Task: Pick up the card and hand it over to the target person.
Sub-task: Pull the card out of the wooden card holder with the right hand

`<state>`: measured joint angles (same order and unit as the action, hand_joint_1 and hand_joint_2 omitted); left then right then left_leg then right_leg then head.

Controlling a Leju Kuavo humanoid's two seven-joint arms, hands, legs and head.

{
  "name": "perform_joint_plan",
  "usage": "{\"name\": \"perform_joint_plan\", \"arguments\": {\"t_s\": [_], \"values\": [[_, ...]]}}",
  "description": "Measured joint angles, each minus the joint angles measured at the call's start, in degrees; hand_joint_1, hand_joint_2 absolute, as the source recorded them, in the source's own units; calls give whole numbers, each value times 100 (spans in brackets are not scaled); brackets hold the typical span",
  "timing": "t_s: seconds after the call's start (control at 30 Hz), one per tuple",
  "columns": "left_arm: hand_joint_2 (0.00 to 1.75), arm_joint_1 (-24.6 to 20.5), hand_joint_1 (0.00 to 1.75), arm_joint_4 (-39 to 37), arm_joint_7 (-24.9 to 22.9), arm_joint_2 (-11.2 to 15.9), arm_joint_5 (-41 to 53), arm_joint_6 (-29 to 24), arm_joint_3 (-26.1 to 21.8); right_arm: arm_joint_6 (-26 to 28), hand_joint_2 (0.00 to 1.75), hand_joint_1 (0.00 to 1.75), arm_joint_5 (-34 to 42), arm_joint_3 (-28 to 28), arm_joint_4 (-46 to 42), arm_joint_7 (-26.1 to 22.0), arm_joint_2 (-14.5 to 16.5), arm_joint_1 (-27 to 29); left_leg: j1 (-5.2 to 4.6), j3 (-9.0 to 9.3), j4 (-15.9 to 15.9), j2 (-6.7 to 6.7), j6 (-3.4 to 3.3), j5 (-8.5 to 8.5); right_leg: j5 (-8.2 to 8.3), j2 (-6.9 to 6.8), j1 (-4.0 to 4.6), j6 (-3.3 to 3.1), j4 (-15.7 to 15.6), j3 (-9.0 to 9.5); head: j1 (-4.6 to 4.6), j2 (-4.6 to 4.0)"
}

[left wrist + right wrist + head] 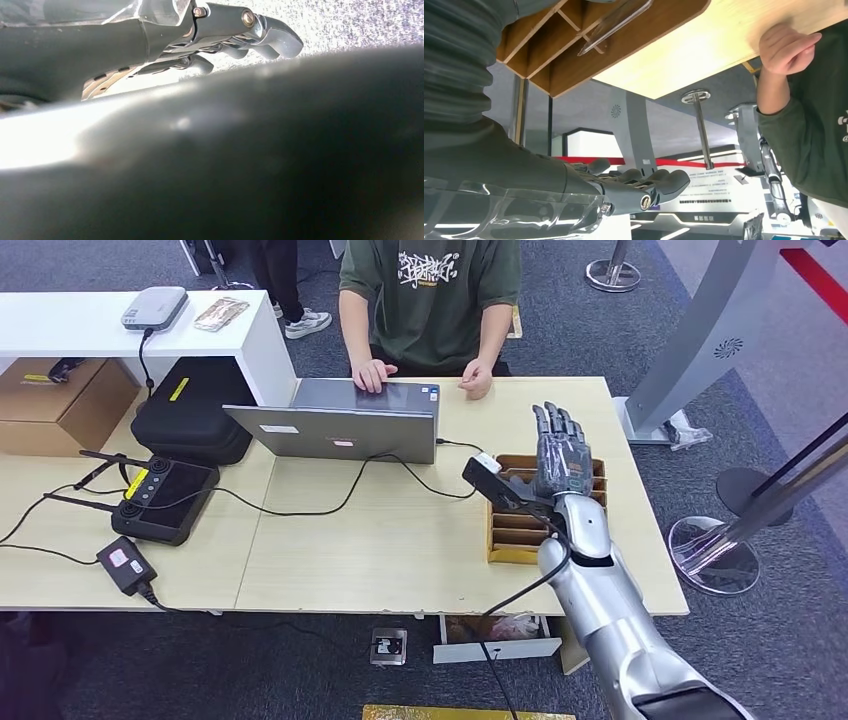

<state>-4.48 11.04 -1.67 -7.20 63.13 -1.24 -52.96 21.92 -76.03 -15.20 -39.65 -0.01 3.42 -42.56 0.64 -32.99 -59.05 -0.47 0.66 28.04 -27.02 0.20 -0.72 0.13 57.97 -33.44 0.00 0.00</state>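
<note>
A wooden slotted box [517, 531] stands on the table's right part. In the right wrist view a clear card [615, 22] leans in one slot of that box [574, 55]. My right hand [561, 452] hovers over the far end of the box, fingers stretched out straight and apart, holding nothing; its fingers [644, 184] are away from the card. A person in a green shirt [432, 290] sits across the table, one hand [477, 379] resting near the far edge, seen close as a loose fist [786, 46]. My left hand [235, 35] hangs over the carpet, holding nothing.
A grey laptop [340, 425] with a black cable stands in front of the person. On the left lie a black case [190, 410], a controller with antennas [165, 498] and a power adapter [125, 565]. Metal post bases [715, 550] stand right of the table.
</note>
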Motion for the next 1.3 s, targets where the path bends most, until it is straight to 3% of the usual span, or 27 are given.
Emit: {"name": "perform_joint_plan", "arguments": {"t_s": [0.57, 0.87, 1.3], "values": [[0, 3, 0, -14, -22, 4, 23, -21, -21, -125, 175, 4, -21, -35, 111, 5, -160, -5, 0, 2, 1, -6, -2, -1, 0, -4, 0, 1, -2, 2, 0, 0], [0, 13, 0, -18, 10, 22, 55, -9, -25, -114, 175, 60, 46, -65, 99, 3, -213, -33, 0, 0, 0, -7, -1, -2, 1, -5, 0, 0, -2, 1, 0, 0], [0, -4, 0, -14, 16, 10, 95, -8, -4, -118, 175, 65, 68, -86, 248, 41, -223, -90, 0, -2, -1, -10, -1, -2, 0, -8, 0, 1, -1, 0, 0, 0]]}}
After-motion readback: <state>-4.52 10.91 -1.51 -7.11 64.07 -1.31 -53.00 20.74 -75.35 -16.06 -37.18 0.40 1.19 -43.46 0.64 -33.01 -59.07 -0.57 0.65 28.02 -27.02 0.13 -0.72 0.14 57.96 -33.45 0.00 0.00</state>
